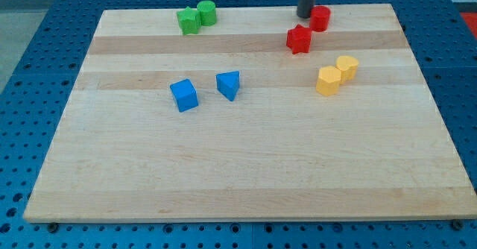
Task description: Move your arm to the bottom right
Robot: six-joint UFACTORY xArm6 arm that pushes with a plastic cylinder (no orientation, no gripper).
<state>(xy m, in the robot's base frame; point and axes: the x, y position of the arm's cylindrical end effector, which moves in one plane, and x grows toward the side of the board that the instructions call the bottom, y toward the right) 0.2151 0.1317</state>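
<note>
The pale wooden surface (246,167) lies on a blue pegboard base (30,70). Near the view's top left sit a green star-like block (188,21) and a green cylinder (206,13), touching. At top right are a red cylinder (320,18) and a red star-like block (299,39). Two yellow blocks (336,74) touch at right. A blue cube (183,95) and a blue wedge (229,85) sit left of centre.

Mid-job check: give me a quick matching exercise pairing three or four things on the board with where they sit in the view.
Things:
1. my tip
2. green blocks
3. blue cube
4. yellow blocks

Places:
A. view's right, mid-height
B. view's top, beside the red cylinder
C. view's top left
D. left of the blue wedge

Pairs: 1-B, 2-C, 3-D, 4-A
</note>
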